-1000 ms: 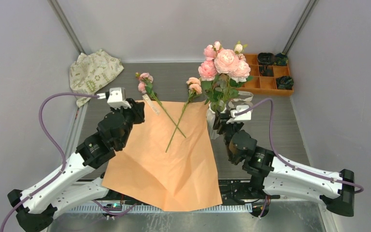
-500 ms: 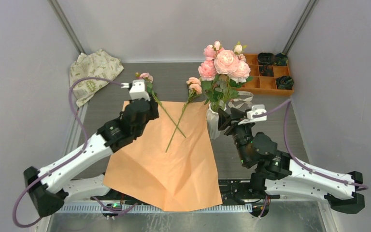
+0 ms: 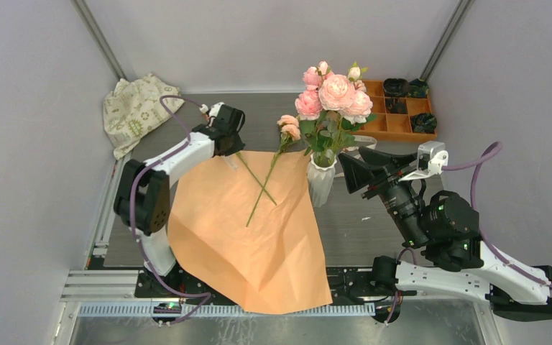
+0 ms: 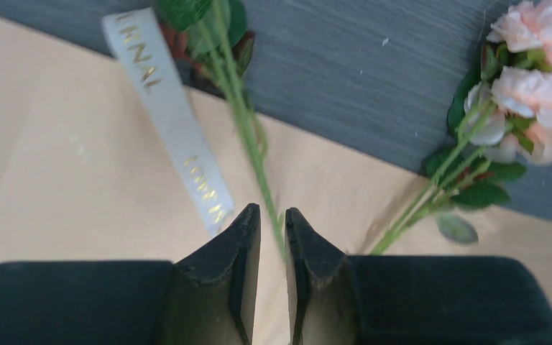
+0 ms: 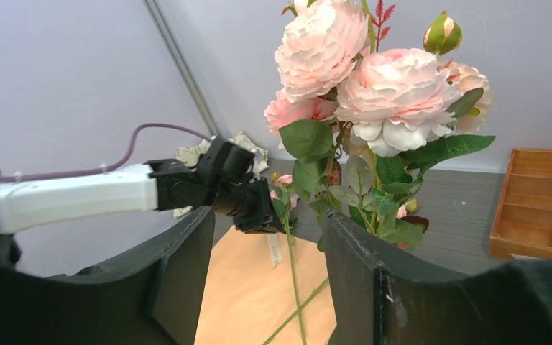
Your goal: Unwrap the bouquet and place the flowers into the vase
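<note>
The bouquet's paper (image 3: 244, 230) lies flat, orange side up, with two loose flowers crossed on it. One thin green stem (image 4: 248, 136) lies below the jaws of my left gripper (image 4: 272, 215), which stand a narrow gap apart above it; orange paper shows beside the stem. That gripper (image 3: 226, 136) is at the sheet's far-left corner, just below the pink bloom. The second loose flower (image 3: 288, 126) lies to its right. The white vase (image 3: 321, 183) holds several pink flowers (image 5: 374, 93). My right gripper (image 3: 346, 172) hangs open and empty just right of the vase.
A cream ribbon (image 4: 165, 115) with gold letters lies left of the stem below my left jaws. A cream patterned cloth (image 3: 138, 108) sits at the back left. An orange compartment tray (image 3: 401, 129) stands at the back right. Grey walls close in both sides.
My left arm has stretched out to the far-left flower and its jaws have narrowed a little above the stem. My right arm has pulled back from the vase and opened wider.
</note>
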### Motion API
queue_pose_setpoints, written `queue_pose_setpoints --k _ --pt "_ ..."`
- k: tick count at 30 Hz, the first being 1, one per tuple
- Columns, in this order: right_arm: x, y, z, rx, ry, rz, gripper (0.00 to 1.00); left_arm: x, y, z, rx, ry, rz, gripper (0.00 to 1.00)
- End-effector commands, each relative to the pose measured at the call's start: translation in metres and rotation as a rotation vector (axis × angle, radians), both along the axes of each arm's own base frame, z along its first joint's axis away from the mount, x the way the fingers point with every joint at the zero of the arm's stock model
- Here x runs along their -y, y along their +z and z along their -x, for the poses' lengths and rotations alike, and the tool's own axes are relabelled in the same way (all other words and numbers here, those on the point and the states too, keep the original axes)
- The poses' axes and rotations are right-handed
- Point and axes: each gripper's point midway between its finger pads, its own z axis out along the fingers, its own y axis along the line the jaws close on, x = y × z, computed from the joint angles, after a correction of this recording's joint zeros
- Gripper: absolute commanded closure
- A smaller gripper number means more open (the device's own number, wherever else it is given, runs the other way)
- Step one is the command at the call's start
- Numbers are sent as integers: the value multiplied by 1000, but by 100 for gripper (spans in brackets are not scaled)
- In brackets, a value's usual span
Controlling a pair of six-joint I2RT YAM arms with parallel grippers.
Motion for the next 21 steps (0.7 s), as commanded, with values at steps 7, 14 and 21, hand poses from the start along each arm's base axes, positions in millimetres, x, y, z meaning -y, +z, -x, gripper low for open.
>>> queue_pose_setpoints --k 7,14,21 --pt "21 -13 5 -20 -16 9 35 27 -37 -67 -110 59 60 74" --pt "38 -20 5 -21 -56 3 31 14 -29 -65 -108 121 25 63" --pt "35 -26 3 -31 -66 25 29 -20 -16 -60 -80 229 -7 59"
